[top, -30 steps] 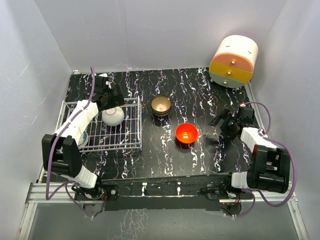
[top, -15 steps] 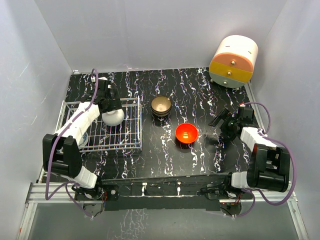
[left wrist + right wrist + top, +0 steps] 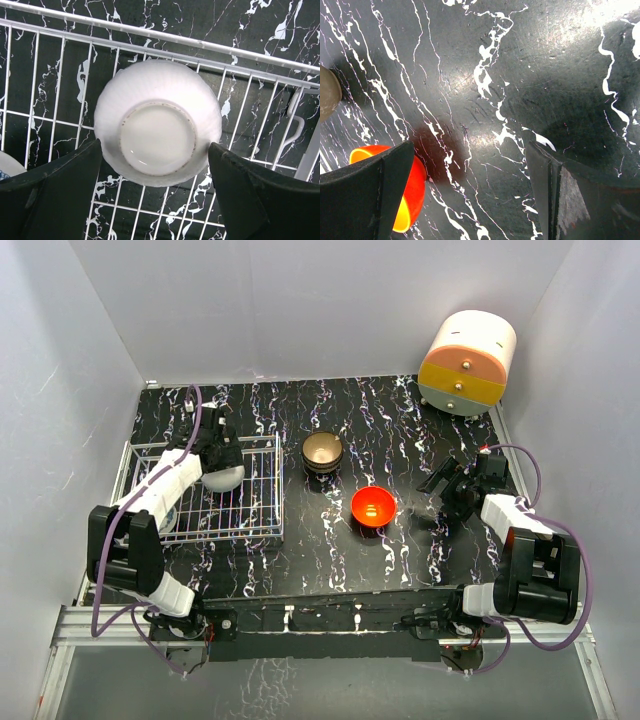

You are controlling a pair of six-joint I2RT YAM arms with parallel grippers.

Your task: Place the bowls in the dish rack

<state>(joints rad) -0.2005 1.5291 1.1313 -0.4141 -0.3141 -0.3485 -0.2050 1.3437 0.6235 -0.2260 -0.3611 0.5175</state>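
The dish rack (image 3: pixel 262 522) stands at the left. The white bowl (image 3: pixel 226 480) lies upside down in it, foot up in the left wrist view (image 3: pixel 157 122). My left gripper (image 3: pixel 218 456) is open right above it, and its fingers straddle the bowl (image 3: pixel 155 145). The blue-and-white bowl (image 3: pixel 168 520) sits in the rack's near left part, mostly under my arm; its edge shows in the wrist view (image 3: pixel 6 164). The brown/gold bowl (image 3: pixel 323 449) sits on a dark bowl mid-table. The red-orange bowl (image 3: pixel 373 506) is upright nearer me. My right gripper (image 3: pixel 447 486) is open and empty to its right.
A round cream-and-orange drawer cabinet (image 3: pixel 467 362) stands at the back right corner. White walls close in the table on three sides. In the right wrist view the red-orange bowl (image 3: pixel 414 197) shows beside my left finger, over black marbled tabletop (image 3: pixel 485 100).
My left gripper has moved nearer, from the rack's far rail to right over the white bowl, which now lies in its shadow. The right arm has not moved.
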